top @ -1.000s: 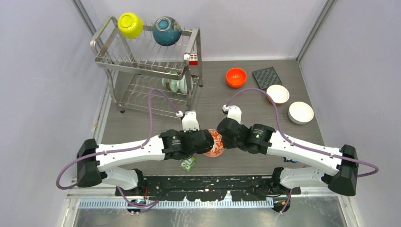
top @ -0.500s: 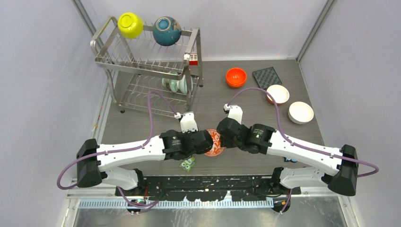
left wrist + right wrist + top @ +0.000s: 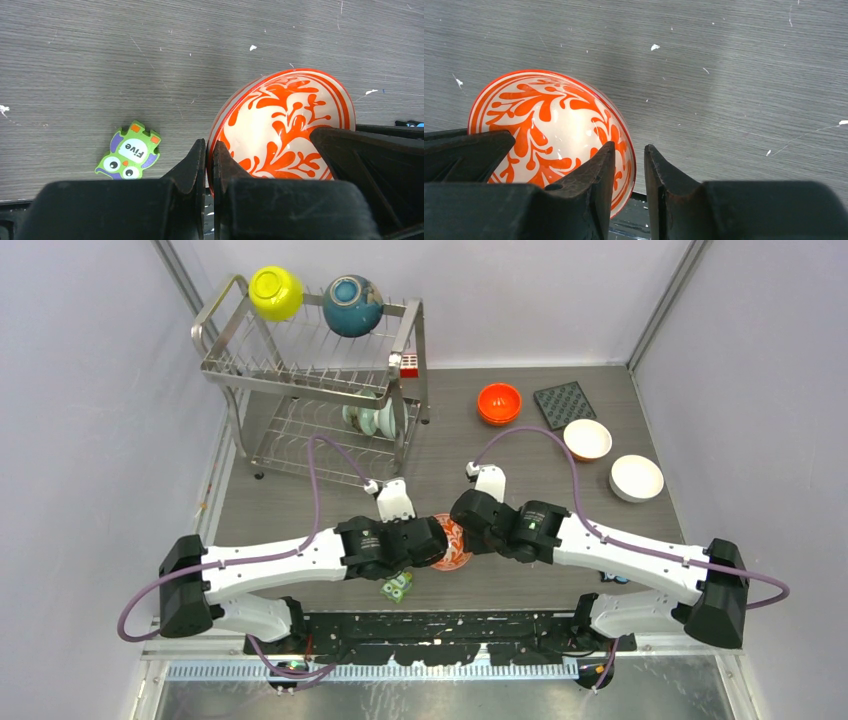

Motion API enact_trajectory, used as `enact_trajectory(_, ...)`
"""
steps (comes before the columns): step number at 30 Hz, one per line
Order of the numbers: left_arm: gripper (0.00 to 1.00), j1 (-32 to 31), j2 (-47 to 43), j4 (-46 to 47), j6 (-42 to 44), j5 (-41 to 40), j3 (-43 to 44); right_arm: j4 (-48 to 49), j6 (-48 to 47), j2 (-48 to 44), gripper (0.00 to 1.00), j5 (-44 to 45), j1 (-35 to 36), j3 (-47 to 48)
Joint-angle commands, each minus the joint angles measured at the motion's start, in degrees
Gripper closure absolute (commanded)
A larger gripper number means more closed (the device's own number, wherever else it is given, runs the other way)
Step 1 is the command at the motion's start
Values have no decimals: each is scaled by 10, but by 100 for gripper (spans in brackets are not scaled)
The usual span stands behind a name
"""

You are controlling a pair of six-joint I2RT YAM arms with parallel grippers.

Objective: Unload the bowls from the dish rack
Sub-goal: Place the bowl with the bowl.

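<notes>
A white bowl with red flowers (image 3: pixel 453 544) hangs tilted just above the table's near edge, between both wrists. My left gripper (image 3: pixel 209 150) is shut on its rim (image 3: pixel 216 131). My right gripper (image 3: pixel 630 150) is open, its fingers standing either side of the opposite rim with a gap. The same bowl (image 3: pixel 554 115) fills the left of the right wrist view. The dish rack (image 3: pixel 300 370) stands at the back left. A yellow-green bowl (image 3: pixel 276 292) and a dark teal bowl (image 3: pixel 352 305) rest on its top tier. Pale green and white bowls (image 3: pixel 372 420) stand on its lower tier.
On the table at the right are an orange bowl (image 3: pixel 499 403), two white bowls (image 3: pixel 587 439) (image 3: pixel 636 478) and a dark square mat (image 3: pixel 565 403). A green owl toy (image 3: pixel 397 588) lies under my left wrist. A red-white block (image 3: pixel 409 365) is clipped on the rack.
My right gripper has opened off the flowered bowl's rim. Both wrists and the bowl have shifted slightly left.
</notes>
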Motion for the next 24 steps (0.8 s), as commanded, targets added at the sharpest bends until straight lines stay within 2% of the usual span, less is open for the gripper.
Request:
enact_trajectory(1, 100, 4, -28, 34, -17, -23, 4, 20, 10, 4, 70, 4, 2, 13)
enact_trajectory(5, 100, 4, -30, 40, -18, -21, -2, 23, 10, -1, 82, 5, 2, 10)
enact_trajectory(8, 100, 4, -33, 48, -20, -20, -9, 22, 10, -5, 95, 9, 2, 10)
enact_trajectory(9, 95, 4, -35, 53, -18, -19, -11, 21, 12, -6, 99, 11, 2, 10)
enact_trajectory(11, 73, 4, -40, 59, -10, -16, -16, 15, 15, -10, 99, 13, 2, 12)
enact_trajectory(16, 3, 4, -60, 34, 19, -26, -3, -18, 11, -27, 99, 36, 1, 32)
enact_trajectory(20, 0, 3, -89, -9, 55, -46, 24, -65, -20, -27, 99, 74, -6, 61)
enact_trajectory(24, 0, 4, -151, -21, 102, -68, 15, -101, -59, -33, 99, 79, -49, 93)
